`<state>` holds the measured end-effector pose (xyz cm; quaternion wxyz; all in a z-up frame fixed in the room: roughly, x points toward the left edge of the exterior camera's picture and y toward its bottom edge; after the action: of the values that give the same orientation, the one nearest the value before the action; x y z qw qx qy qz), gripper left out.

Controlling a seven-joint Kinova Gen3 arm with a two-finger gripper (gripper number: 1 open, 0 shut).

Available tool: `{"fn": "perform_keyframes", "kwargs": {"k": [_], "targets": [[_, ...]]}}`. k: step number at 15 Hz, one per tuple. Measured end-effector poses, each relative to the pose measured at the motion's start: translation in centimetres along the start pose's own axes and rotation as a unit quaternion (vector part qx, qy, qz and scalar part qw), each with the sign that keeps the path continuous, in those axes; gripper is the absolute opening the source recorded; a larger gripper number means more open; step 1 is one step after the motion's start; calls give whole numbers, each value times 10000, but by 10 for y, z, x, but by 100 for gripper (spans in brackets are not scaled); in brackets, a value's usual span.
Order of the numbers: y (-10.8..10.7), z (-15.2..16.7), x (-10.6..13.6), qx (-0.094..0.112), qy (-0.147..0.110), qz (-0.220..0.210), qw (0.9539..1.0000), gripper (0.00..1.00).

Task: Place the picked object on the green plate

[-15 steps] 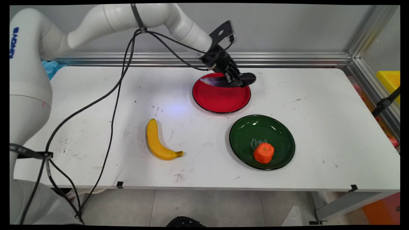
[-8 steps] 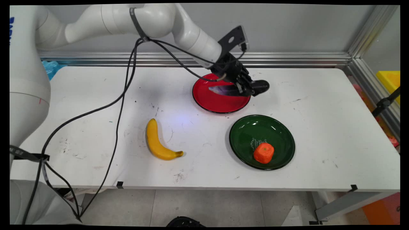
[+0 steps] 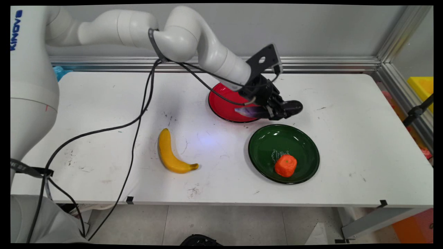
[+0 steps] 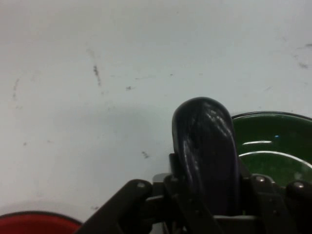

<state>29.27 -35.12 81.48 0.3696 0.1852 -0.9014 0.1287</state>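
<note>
Since a second ago our gripper (image 3: 273, 111), clamped on the eggplant (image 3: 266, 110), has swung off the red plate (image 3: 225, 103) toward the green plate (image 3: 301, 145); we'd keep it at this slant.

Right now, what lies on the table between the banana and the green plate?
Nothing: in the main view, the white table is bare between the banana and the green plate, apart from scuff marks.

The white arm (image 3: 193, 41) is reaching in from the upper left, with its elbow raised and its forearm sloping down toward the right. Black cables (image 3: 138, 114) are hanging from the elbow joint. The wrist is pitching the black gripper (image 3: 277, 110) low and at a downward slant, pointing right. The jaws are clamping on a dark elongated object (image 4: 207, 151), with the linkage bracing it on both sides.
</note>
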Motion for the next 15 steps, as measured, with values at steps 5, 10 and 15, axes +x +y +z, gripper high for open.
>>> {"fn": "perform_keyframes", "kwargs": {"k": [5, 10, 15], "targets": [[19, 21, 2, -31, 1, -5, 10000, 0], [31, 40, -1, -65, -40, -59, 10000, 0], [38, 52, -6, -110, -72, -164, 9998, 0]]}}
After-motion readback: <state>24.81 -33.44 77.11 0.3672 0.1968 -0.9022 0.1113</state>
